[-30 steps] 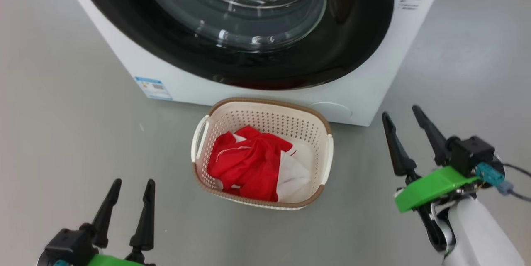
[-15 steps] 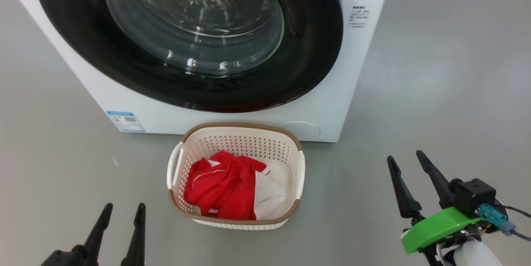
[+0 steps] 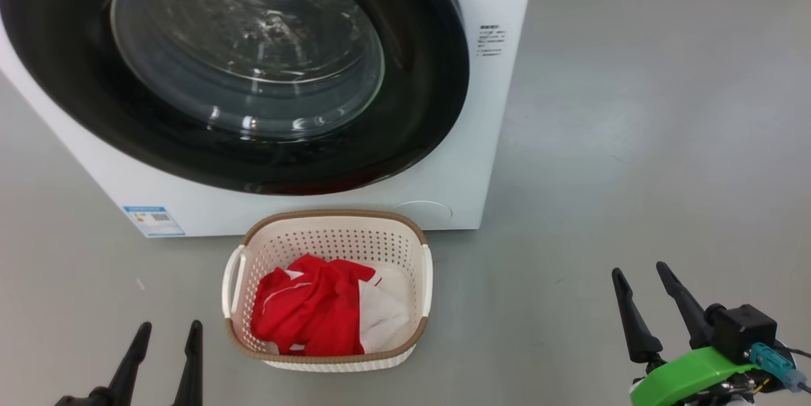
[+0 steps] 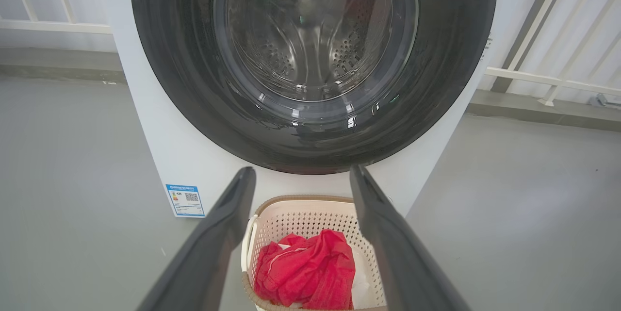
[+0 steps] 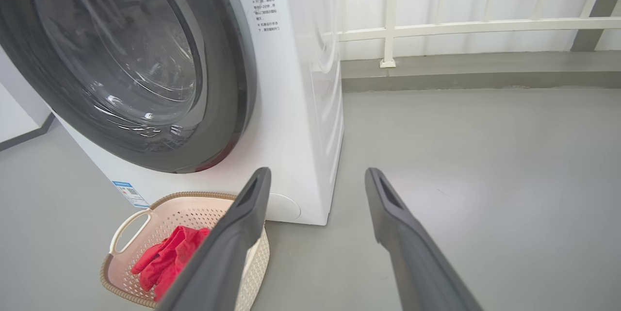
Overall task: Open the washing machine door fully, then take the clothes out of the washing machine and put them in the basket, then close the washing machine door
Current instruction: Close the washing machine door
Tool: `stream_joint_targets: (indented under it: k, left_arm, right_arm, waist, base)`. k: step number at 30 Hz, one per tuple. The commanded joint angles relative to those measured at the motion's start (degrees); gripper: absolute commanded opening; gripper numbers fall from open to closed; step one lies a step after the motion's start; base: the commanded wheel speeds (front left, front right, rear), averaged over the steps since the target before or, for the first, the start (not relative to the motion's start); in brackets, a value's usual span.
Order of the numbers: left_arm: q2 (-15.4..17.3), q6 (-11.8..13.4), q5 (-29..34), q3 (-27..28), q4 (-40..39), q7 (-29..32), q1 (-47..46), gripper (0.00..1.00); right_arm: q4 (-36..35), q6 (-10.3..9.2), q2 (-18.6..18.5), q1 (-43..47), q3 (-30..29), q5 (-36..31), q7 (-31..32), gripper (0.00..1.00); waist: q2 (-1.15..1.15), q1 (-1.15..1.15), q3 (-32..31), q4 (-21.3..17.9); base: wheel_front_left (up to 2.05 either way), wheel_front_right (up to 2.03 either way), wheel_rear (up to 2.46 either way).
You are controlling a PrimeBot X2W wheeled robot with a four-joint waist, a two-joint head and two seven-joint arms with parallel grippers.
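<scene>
The white washing machine (image 3: 500, 108) stands ahead with its round black-rimmed door (image 3: 418, 121) lying flat against the front, glass centre bulging out. On the floor in front sits the cream basket (image 3: 329, 222) holding the red and white clothes (image 3: 313, 314). My left gripper (image 3: 166, 330) is open at the lower left, left of the basket, nothing between its fingers. My right gripper (image 3: 638, 270) is open at the lower right, well to the right of the basket, also holding nothing. The left wrist view looks at the door (image 4: 451, 83) and the clothes (image 4: 310, 272) between my fingers.
Bare grey floor (image 3: 633, 140) stretches to the right of the machine. A white railing (image 5: 461, 27) and a low kerb run along the back. A small blue sticker (image 3: 154, 220) marks the machine's lower left front.
The head camera has swung, so machine and basket sit further left and lower in the picture. Both grippers show lower in the picture and stay open.
</scene>
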Motion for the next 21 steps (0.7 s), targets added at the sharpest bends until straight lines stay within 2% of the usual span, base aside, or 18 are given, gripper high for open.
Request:
stream_joint_targets:
  k: [1, 21]
  left_arm:
    - [1.4, -0.3, 0.6, 2.2, -1.5, -0.7, -0.1, 1.00]
    - [1.1, -0.3, 0.3, 5.7, -2.7, -0.7, 3.3, 1.00]
  right_arm:
    - [-1.5, -0.21, -0.5, 0.1, 0.7, 0.2, -0.4, 1.00]
    - [-2.2, -0.21, -0.4, 3.2, -1.4, 0.5, -0.4, 1.00]
  waist:
    - [0.00, 0.00, -0.3, -0.9]
    - [0.00, 0.00, -2.3, -5.7]
  base:
    - [0.00, 0.00, 0.00]
    - [0.00, 0.00, 0.00]
